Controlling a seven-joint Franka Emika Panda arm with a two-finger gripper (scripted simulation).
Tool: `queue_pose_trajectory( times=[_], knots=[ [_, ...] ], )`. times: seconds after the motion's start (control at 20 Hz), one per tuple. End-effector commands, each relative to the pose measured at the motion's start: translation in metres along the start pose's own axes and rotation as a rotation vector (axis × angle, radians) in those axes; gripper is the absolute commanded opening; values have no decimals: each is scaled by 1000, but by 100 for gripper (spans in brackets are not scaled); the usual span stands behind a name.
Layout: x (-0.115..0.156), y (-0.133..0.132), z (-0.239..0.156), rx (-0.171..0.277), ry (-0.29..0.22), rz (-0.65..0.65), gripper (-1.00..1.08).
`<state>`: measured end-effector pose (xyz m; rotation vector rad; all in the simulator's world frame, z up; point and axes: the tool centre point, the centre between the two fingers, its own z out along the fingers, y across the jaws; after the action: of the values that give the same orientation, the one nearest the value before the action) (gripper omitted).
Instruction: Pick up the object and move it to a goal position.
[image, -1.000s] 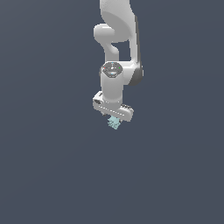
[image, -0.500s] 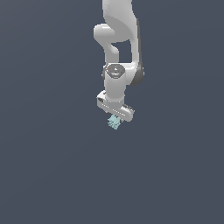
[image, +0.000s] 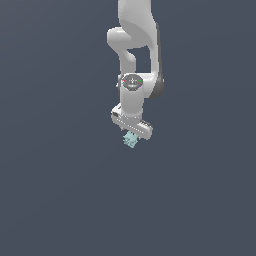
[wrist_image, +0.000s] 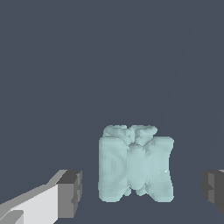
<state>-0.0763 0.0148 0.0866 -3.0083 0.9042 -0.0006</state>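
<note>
Looking at the exterior view, I see the white Panda arm (image: 134, 60) hanging in the upper middle of the frame, its white gripper (image: 131, 134) pointed down. My wrist view shows the dark finger pads (wrist_image: 70, 194) spread, clear gaps either side of the small pale mint jagged lump (wrist_image: 134, 165) between them, touching neither.

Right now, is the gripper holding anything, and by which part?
Nothing is held. In the wrist view the gripper is open, its fingers standing clear on either side of the teal lump, with gaps showing on both sides.
</note>
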Motion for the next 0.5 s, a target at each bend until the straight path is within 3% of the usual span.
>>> queue_pose_trajectory(
  times=[0.0, 0.45],
  knots=[
    [-1, 0, 7, -1, -1, 0, 100],
    [-1, 1, 43, -1, 0, 4, 100]
  ],
)
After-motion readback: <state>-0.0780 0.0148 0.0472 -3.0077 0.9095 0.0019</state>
